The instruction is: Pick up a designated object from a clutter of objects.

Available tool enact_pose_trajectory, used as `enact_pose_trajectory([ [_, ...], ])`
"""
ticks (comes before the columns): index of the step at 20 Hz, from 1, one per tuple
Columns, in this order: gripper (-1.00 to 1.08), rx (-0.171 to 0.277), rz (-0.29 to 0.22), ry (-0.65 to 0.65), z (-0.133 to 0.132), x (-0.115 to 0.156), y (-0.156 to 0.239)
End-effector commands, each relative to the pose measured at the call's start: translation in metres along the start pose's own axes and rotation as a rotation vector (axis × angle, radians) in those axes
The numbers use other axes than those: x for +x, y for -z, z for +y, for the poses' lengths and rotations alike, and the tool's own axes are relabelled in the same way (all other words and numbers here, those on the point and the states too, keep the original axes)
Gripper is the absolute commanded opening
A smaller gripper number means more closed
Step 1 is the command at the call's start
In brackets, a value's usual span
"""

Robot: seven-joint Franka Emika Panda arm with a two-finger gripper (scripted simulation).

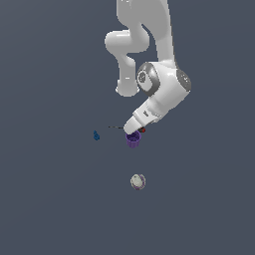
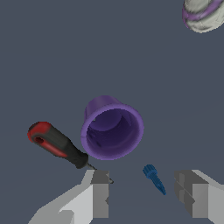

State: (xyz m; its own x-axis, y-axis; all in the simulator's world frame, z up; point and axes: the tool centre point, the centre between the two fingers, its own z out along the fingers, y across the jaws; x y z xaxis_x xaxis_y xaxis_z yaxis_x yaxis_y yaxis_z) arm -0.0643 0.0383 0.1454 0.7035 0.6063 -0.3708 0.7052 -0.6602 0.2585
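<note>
Flat grey floor everywhere. We have the gripper spread wide, holding nothing, just above the cup at centre of the exterior frame. Screwdriver lies just beside the cup, mostly hidden by our hand there. Blue piece sits left of centre; whitish ball lower centre, well apart.

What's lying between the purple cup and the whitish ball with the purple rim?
Nothing. In the exterior view the stretch of floor from the purple cup down to the whitish ball is bare; the screwdriver and the small blue piece sit off to other sides.
</note>
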Motion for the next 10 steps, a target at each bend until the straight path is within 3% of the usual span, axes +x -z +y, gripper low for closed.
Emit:
enact_pose_trajectory([
  [1,0.28,-0.029,-0.019,0.088,-0.015,0.003,-0.013],
  [10,0.28,-0.083,-0.056,0.279,-0.048,0.007,-0.04],
])
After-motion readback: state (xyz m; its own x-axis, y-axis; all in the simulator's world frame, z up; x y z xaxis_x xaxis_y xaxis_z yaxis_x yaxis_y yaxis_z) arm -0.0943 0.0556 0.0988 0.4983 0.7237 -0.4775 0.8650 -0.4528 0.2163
